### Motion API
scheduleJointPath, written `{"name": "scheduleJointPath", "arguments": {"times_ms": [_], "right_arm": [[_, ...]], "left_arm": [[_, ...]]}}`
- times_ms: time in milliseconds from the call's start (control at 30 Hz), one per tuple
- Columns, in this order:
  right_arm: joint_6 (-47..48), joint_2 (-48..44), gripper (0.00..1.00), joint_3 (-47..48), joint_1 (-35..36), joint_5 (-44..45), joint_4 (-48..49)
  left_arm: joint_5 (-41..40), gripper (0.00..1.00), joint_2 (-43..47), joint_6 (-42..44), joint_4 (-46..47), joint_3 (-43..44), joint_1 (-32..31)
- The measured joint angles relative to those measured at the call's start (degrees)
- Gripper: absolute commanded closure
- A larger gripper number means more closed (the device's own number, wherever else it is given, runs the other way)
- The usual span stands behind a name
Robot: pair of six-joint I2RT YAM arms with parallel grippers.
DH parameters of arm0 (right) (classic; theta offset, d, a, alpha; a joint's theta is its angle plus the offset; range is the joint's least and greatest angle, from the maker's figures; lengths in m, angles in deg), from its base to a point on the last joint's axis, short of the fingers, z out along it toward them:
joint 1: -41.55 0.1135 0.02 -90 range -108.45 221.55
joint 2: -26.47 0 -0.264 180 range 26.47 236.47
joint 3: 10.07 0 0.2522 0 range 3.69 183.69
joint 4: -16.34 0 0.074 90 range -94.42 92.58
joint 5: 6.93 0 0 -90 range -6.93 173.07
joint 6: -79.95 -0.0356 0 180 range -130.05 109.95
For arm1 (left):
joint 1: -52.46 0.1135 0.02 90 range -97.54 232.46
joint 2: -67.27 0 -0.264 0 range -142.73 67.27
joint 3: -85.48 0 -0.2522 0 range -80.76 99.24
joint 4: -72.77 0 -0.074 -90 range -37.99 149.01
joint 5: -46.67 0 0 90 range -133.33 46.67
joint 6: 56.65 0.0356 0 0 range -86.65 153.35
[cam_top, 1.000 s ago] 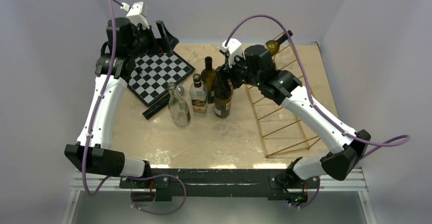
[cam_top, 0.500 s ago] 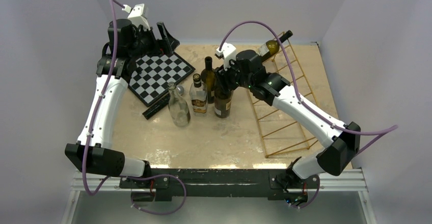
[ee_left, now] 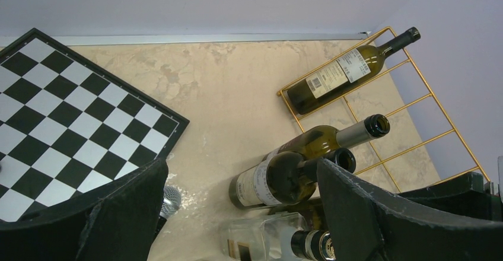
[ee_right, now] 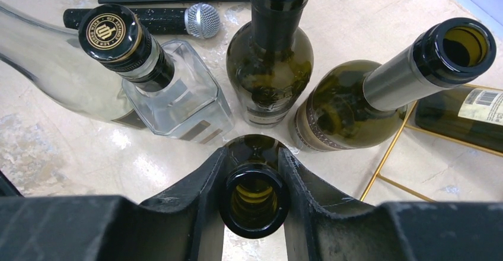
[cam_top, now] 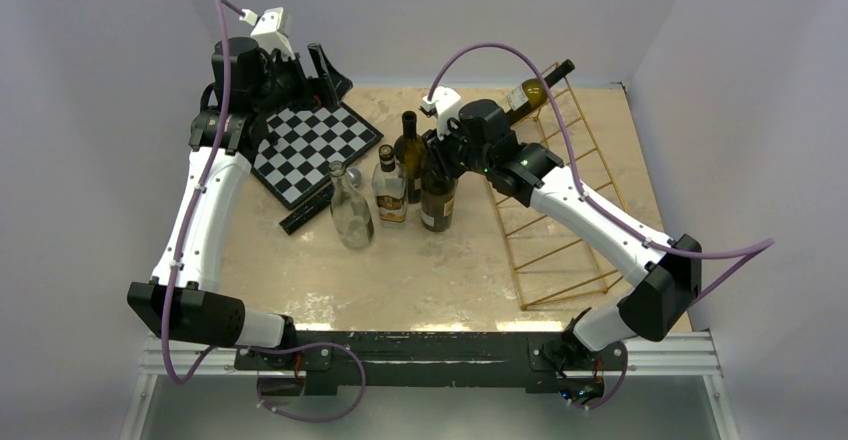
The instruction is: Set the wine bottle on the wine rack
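My right gripper [cam_top: 440, 153] is shut on the neck of a dark wine bottle [cam_top: 437, 200] that stands upright on the table. In the right wrist view its open mouth [ee_right: 254, 199] sits between my two fingers [ee_right: 207, 184], which press on both sides of it. The gold wine rack [cam_top: 560, 215] lies just to the right of this bottle. Another wine bottle [cam_top: 528, 91] lies in the rack's far slot. My left gripper [cam_top: 312, 75] is open and empty, held high over the far left by the chessboard [cam_top: 310, 143].
Around the held bottle stand a dark green bottle [ee_right: 270, 65], an olive bottle with a silver neck [ee_right: 379, 89], a square clear bottle with a black cap [ee_right: 172, 104] and a tall clear bottle [cam_top: 352, 215]. A black microphone [cam_top: 305, 210] lies by the chessboard.
My right arm has lowered and its gripper has settled around the dark bottle's neck. The left arm has barely moved. No bottle has shifted.
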Motion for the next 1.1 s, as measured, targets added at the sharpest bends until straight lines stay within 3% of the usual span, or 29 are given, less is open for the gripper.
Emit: {"name": "scheduleJointPath", "arguments": {"times_ms": [67,367,667,1100], "right_arm": [[0.0,0.0,1.00,0.0,0.0,0.0,-0.1],[0.1,-0.2,1.00,0.6,0.0,-0.5,-1.4],[-0.2,-3.8,1.00,3.3,-1.6,-3.9,-9.1],[-2.6,-8.5,1.00,7.3,-13.4,-1.2,-10.6]], "left_arm": [[0.0,0.01,0.0,0.0,0.0,0.0,0.0],[0.0,0.01,0.0,0.0,0.0,0.0,0.0],[0.0,0.01,0.1,0.0,-0.1,0.0,0.0],[-0.2,0.01,0.1,0.0,-0.5,0.2,0.0]]}}
